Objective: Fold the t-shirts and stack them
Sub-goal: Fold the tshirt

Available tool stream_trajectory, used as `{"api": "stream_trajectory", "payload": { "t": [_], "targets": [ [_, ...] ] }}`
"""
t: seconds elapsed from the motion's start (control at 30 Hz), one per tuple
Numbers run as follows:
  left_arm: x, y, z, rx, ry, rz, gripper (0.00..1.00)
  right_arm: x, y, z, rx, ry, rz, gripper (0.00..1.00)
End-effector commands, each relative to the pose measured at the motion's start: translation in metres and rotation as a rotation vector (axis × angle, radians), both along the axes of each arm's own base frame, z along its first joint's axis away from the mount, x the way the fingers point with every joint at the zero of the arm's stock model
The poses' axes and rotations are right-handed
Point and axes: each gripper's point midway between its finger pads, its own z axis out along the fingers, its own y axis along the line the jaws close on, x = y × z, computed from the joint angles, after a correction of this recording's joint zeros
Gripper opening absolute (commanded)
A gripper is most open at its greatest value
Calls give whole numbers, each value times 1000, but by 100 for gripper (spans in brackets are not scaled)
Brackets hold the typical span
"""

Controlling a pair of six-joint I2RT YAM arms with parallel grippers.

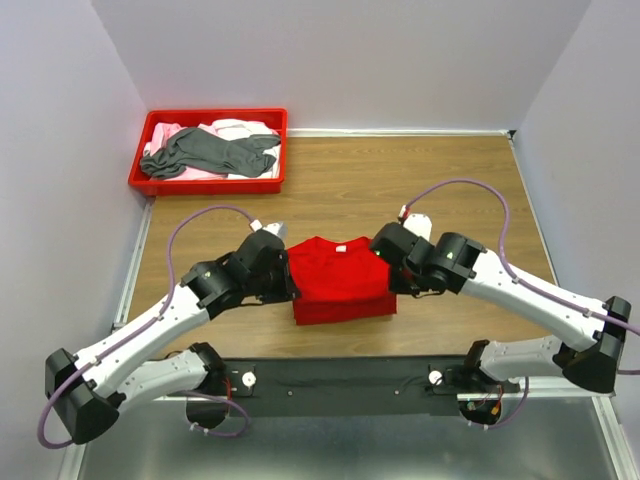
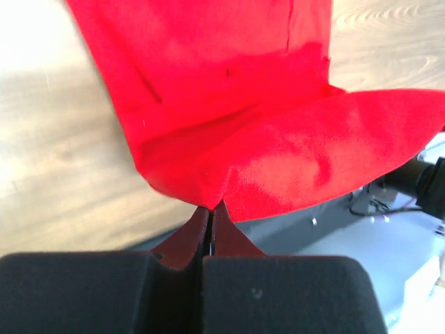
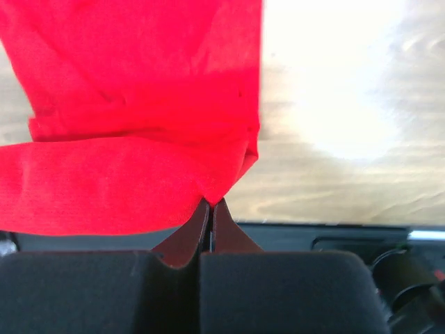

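Note:
A bright red t-shirt (image 1: 340,278) lies partly folded on the wooden table, near the front middle. My left gripper (image 1: 291,285) is shut on its left corner; in the left wrist view (image 2: 211,207) the jaws pinch a lifted fold of red cloth (image 2: 292,160). My right gripper (image 1: 393,280) is shut on its right corner; in the right wrist view (image 3: 211,202) the jaws pinch the cloth (image 3: 118,181). A dark grey t-shirt (image 1: 205,151) and pale pink and white t-shirts (image 1: 232,130) lie crumpled in the tray.
A red plastic tray (image 1: 272,120) stands at the back left of the table. Bare wood (image 1: 440,180) lies behind and to the right of the red shirt. Grey walls close the sides and back. A black base rail (image 1: 340,375) runs along the near edge.

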Motion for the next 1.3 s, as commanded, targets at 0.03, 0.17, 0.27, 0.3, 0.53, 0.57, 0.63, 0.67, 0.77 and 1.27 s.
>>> {"api": "stream_trajectory", "payload": {
  "t": [0.03,0.17,0.27,0.3,0.53,0.57,0.63,0.67,0.77,1.27],
  "targets": [
    [41,0,20,11,-156,-77,0,47,-12,29,-82,-138,17,1],
    [68,7,19,25,-180,-56,0,82,-15,39,-103,-167,18,1],
    [83,10,16,32,-184,-54,0,105,-11,31,-111,-159,36,1],
    [86,11,13,38,-181,-50,0,111,-10,28,-108,-152,43,1],
    [108,20,-18,74,-144,-17,0,157,3,-3,-122,-124,94,1],
    [115,23,-22,77,-141,-1,0,166,4,-11,-127,-124,102,1],
    [121,26,-30,84,-131,14,0,174,5,-16,-134,-123,107,1],
    [124,27,-31,85,-136,25,0,179,4,-18,-140,-124,109,1],
    [135,36,-40,91,-131,64,0,196,6,-24,-145,-138,124,1],
    [192,48,-97,158,-98,150,0,267,4,-95,-91,-112,143,2]
  ]
}}
